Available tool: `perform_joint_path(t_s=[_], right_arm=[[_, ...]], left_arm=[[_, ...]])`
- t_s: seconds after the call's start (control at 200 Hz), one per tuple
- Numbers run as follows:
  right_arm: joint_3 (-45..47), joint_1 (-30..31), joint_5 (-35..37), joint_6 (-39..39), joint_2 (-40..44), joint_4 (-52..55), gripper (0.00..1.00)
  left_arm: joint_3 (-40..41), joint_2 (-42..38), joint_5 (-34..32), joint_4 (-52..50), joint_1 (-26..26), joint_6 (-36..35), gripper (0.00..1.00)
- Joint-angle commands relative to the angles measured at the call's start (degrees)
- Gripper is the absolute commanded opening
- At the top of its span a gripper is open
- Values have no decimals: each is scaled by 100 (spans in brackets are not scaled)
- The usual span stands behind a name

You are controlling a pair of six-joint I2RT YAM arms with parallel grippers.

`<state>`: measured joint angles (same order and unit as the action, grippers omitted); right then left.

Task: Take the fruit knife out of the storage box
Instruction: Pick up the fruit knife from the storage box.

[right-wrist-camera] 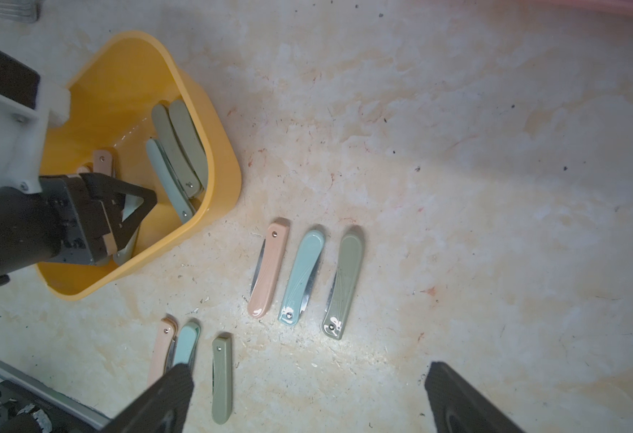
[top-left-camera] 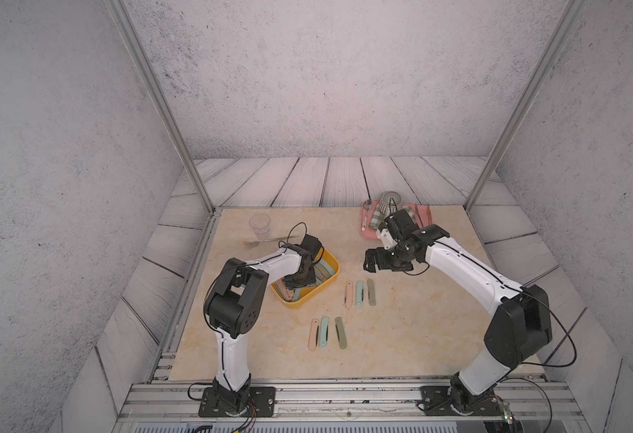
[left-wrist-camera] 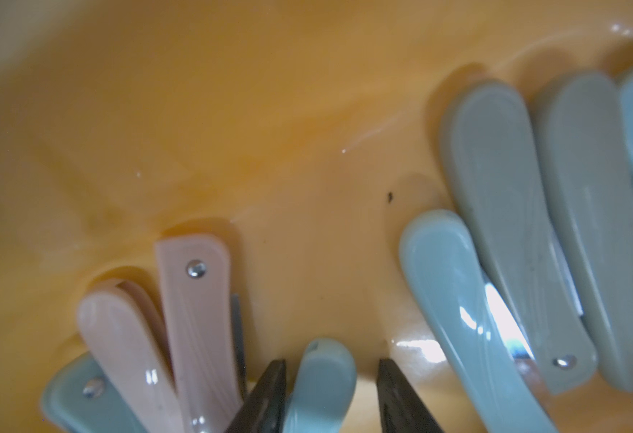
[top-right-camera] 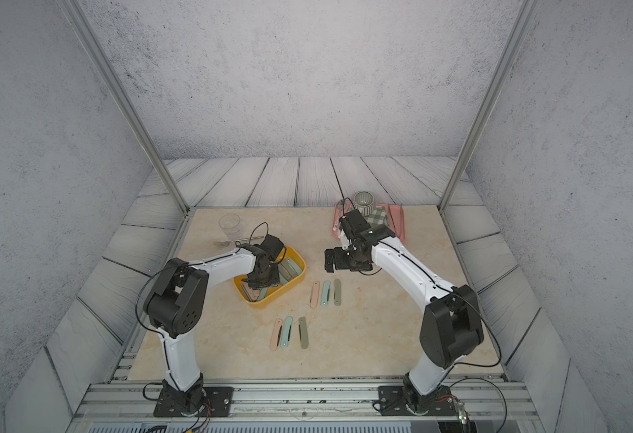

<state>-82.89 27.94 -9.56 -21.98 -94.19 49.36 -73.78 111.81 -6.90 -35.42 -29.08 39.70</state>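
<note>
Left tool [left-wrist-camera: 330, 369] down in the storage box [right-wrist-camera: 221, 165], straddling a pale blue fruit knife [left-wrist-camera: 322, 386].
Its jaws stand narrow either side of the knife, one touching it, a gap at the other. The knife lies inside the box. The right tool [top-left-camera: 371, 260] hangs wide open over the bench [top-left-camera: 401, 337] beside the box.

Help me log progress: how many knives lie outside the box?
6: far pink, far blue, far green beside the storage box; near pink, near blue, near green toward the robot.

Top views look down; wrist views share storage box [right-wrist-camera: 217, 161]
</note>
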Motion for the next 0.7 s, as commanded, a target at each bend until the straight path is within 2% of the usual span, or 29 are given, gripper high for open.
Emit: perform_joint_path(t_s=[0.0, 0.22, 0.38, 0.696], right_arm=[[29, -19, -98, 48, -3, 21, 99], [18, -26, -134, 53, -61, 12, 99], [1, -18, -160, 58, -82, 21, 99], [-29, -18, -195, 37, -116, 11, 99]], left_arm=[[42, 266, -98, -9, 26, -103, 37], [65, 273, -140, 26, 26, -196, 22], [57, 134, -215, 20, 25, -260, 18], [-55, -467, -312, -144, 25, -493, 15]])
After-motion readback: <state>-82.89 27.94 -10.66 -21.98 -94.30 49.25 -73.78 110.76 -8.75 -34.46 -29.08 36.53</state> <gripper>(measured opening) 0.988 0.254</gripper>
